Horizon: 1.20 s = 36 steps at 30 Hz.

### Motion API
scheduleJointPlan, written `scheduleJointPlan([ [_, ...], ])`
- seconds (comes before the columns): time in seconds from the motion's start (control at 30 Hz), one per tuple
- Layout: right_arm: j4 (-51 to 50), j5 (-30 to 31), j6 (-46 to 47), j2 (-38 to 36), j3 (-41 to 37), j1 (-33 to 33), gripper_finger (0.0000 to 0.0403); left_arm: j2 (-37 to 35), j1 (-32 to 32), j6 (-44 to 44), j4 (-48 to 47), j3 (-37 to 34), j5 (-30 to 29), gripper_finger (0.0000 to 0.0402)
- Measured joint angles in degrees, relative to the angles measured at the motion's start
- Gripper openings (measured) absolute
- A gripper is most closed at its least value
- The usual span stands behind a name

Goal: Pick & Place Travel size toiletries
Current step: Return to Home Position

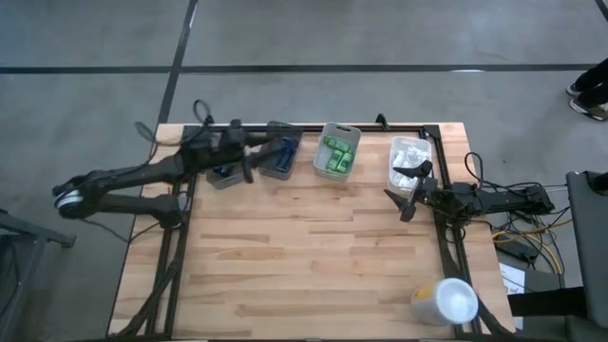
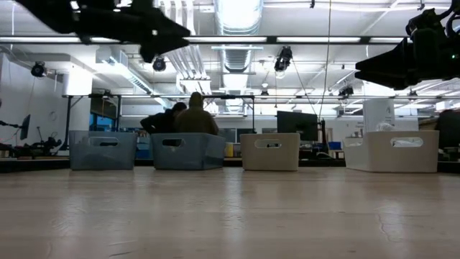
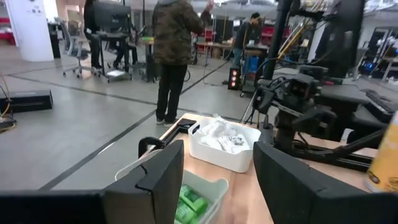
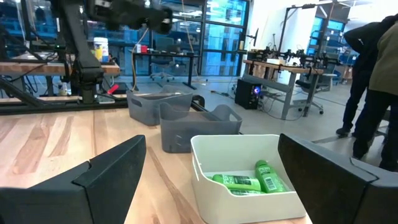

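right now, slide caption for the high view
Left jaws over the grey bins, right jaws open beside the white bin

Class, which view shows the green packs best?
The right wrist view: the green packs lie exposed in their white bin. The high view shows them from above, the left wrist view partly, the low view only the bin's wall.

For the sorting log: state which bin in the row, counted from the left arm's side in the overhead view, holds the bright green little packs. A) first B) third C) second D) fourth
B: the bright green little packs lie in the pale open-topped plastic bin, third along, past the two grey plastic bins.
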Motion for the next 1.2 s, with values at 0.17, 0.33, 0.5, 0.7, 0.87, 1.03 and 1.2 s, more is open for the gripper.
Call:
scheduleJointPlan([
  [0.17, 0.0, 0.0, 0.07, 0.0, 0.0, -0.01, 0.0364, -9.99, -0.15, -0.56, 0.55, -9.35, 0.02, 0.0198],
  [0.33, 0.0, 0.0, 0.04, 0.0, 0.0, -0.02, 0.0363, -13.94, -0.61, -3.1, 5.04, -16.81, 0.72, 0.0198],
  [0.5, 0.01, 0.0, -0.03, 0.0, 0.0, -0.02, 0.0364, -16.9, -2.02, -3.38, 8.47, -21.19, 4.47, 0.0198],
  [0.7, 0.0, 0.0, 0.01, 0.0, 0.0, -0.01, 0.0363, -21.39, -3.4, -4.59, 8.34, -24.73, 7.3, 0.0198],
  [0.87, 0.0, 0.0, 0.06, 0.0, 0.0, 0.0, 0.0364, -25.99, -3.71, -6.6, 7.74, -28.15, 8.74, 0.0198],
  [1.03, 0.0, 0.0, 0.03, 0.0, -0.01, -0.01, 0.0364, -30.11, -3.71, -6.99, 6.94, -29.3, 8.74, 0.0198],
  [1.2, 0.02, 0.0, -0.04, 0.0, 0.0, -0.02, 0.0364, -33.01, -3.71, -6.78, -0.87, -28.6, 8.79, 0.0198],
])
